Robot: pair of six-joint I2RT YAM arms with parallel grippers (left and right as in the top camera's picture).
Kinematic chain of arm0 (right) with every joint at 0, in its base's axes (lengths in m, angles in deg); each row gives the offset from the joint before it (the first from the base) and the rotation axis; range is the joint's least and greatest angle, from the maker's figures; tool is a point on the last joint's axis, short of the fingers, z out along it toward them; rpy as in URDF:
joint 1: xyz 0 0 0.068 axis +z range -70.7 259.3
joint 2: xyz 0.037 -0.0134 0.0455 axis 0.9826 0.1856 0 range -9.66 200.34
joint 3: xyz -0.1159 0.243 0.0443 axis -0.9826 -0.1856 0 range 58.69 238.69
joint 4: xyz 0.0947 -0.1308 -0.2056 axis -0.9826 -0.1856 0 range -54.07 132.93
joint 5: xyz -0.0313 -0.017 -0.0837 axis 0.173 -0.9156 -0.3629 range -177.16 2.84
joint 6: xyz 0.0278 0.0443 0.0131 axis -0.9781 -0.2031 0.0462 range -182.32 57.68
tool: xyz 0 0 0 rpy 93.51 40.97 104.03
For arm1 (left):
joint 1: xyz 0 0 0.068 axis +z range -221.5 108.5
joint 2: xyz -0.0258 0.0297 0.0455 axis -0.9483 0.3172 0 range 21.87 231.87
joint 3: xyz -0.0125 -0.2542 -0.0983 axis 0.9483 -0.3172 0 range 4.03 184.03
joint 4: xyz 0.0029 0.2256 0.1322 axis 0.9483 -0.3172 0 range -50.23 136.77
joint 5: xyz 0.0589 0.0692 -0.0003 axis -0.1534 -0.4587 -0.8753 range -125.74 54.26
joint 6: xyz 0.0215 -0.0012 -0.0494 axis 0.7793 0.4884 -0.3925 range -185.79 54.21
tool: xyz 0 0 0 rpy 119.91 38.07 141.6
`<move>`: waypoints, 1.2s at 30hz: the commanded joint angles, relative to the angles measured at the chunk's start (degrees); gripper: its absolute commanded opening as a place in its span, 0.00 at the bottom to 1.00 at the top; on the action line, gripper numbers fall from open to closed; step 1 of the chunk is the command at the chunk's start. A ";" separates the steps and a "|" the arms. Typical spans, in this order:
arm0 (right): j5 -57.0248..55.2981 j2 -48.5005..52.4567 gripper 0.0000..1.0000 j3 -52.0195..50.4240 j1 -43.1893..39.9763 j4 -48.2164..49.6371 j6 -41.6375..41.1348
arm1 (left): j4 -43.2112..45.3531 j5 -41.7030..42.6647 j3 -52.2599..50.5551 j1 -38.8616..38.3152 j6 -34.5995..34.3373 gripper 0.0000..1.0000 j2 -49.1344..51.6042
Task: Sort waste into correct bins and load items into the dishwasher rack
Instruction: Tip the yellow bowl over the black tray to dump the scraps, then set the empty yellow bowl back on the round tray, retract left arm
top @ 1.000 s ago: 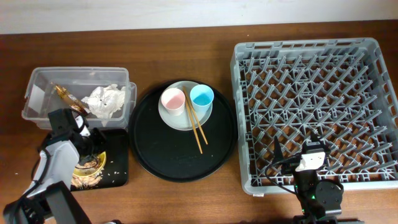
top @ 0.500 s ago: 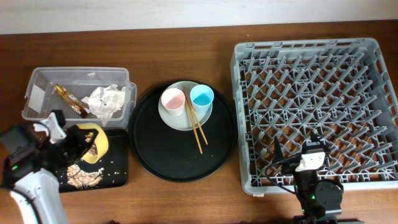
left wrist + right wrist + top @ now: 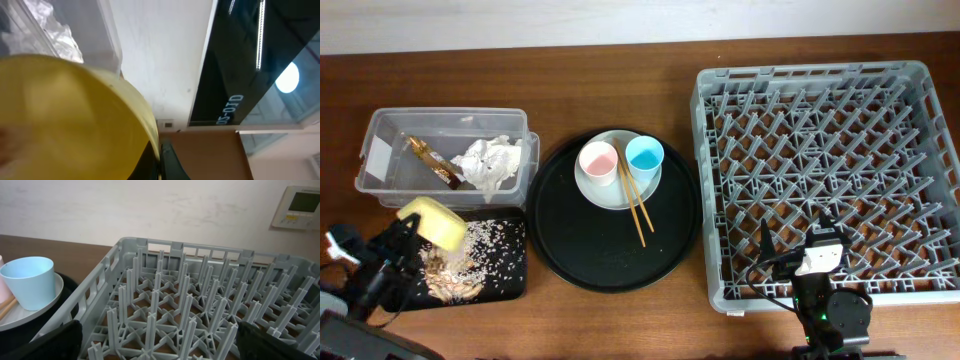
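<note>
The left arm has drawn back toward the lower left corner of the overhead view, and far more white rice now lies on the shallow black tray (image 3: 516,283) than half a second ago. The left gripper (image 3: 408,230) grips the yellow bowl (image 3: 432,222) by its rim, tipped on its side above the upper left corner of that tray; in the left wrist view the bowl fills the left half, with two dark fingers (image 3: 165,162) showing at its edge. Under and to the right of the bowl, brownish food scraps with rice grains (image 3: 470,255) are scattered over the tray. Just above sits the clear tub (image 3: 380,135), holding the crumpled napkin (image 3: 490,165) and the gold-brown wrapper (image 3: 430,160). To the right, on the round black tray (image 3: 570,255), the plate (image 3: 605,195) carries the pink cup (image 3: 598,162) and the light-blue cup (image 3: 645,155), with the chopsticks (image 3: 635,200) lying between them and slanting off the plate. The grey rack (image 3: 820,150) takes up the right side; the right gripper (image 3: 157,330) hovers over its lower edge, fingers spread wide and empty.
</note>
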 commanded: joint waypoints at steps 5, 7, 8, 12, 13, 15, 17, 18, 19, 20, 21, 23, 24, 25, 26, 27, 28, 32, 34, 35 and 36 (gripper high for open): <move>0.52 -0.22 0.98 -0.28 -0.37 -0.20 -0.39 | -7.58 2.05 0.81 -0.13 8.28 0.00 0.50; 0.52 -0.22 0.98 -0.28 -0.37 -0.20 -0.39 | -8.07 2.05 0.81 -0.13 8.35 0.00 0.50; 0.52 -0.22 0.98 -0.28 -0.37 -0.20 -0.39 | -7.39 2.05 0.81 -0.15 8.28 0.00 0.50; 0.52 -0.22 0.98 -0.28 -0.37 -0.20 -0.39 | -12.44 -10.23 0.94 -6.69 8.28 0.00 -2.95; 0.52 -0.22 0.98 -0.28 -0.37 -0.22 -0.39 | -12.48 -12.55 1.40 -9.99 8.26 0.00 -5.84; 0.52 -0.22 0.98 -0.28 -0.37 -0.20 -0.39 | -12.55 -18.40 3.41 -18.95 5.01 0.00 -13.05; 0.52 -0.22 0.98 -0.28 -0.37 -0.20 -0.39 | -10.86 -31.93 5.90 -30.67 -3.67 0.00 -19.93; 0.52 -0.22 0.98 -0.28 -0.37 -0.22 -0.39 | -9.27 -37.44 6.14 -35.56 -7.43 0.00 -22.10; 0.52 -0.22 0.98 -0.28 -0.37 -0.22 -0.39 | -7.28 -45.09 6.14 -41.64 -12.15 0.00 -24.22; 0.52 -0.22 0.98 -0.28 -0.37 -0.20 -0.39 | -5.05 -53.92 6.14 -50.75 -17.55 0.00 -26.10; 0.52 -0.22 0.98 -0.28 -0.37 -0.20 -0.39 | -3.19 -59.67 6.14 -58.21 -21.14 0.00 -26.40; 0.52 -0.22 0.98 -0.28 -0.37 -0.20 -0.39 | 0.24 -71.95 6.12 -72.24 -27.74 0.00 -25.44; 0.52 -0.22 0.98 -0.28 -0.37 -0.22 -0.39 | 1.97 -78.29 6.12 -79.52 -30.10 0.00 -24.20; 0.52 -0.22 0.98 -0.28 -0.37 -0.20 -0.39 | 3.56 -84.04 6.12 -86.01 -31.91 0.00 -22.23; 0.52 -0.22 0.98 -0.28 -0.37 -0.22 -0.39 | 4.37 -87.62 6.12 -90.05 -33.24 0.00 -20.41; 0.52 -0.22 0.99 -0.28 -0.37 -0.20 -0.39 | 5.11 -89.66 6.12 -92.76 -33.38 0.00 -18.62; 0.52 -0.22 0.98 -0.28 -0.37 -0.20 -0.39 | 5.88 -90.58 6.12 -94.71 -33.40 0.00 -16.48; 0.52 -0.22 0.98 -0.28 -0.37 -0.20 -0.39 | 7.89 -91.17 6.12 -96.30 -33.35 0.00 -9.40; 0.52 -0.22 0.99 -0.28 -0.37 -0.22 -0.39 | 9.49 -90.99 6.12 -96.30 -33.35 0.00 -7.37; 0.52 -0.22 0.98 -0.28 -0.37 -0.20 -0.39 | 11.02 -91.01 6.12 -96.30 -33.35 0.00 -5.62; 0.52 -0.22 0.98 -0.28 -0.37 -0.20 -0.39 | 11.78 -91.01 6.12 -96.30 -33.35 0.00 -4.52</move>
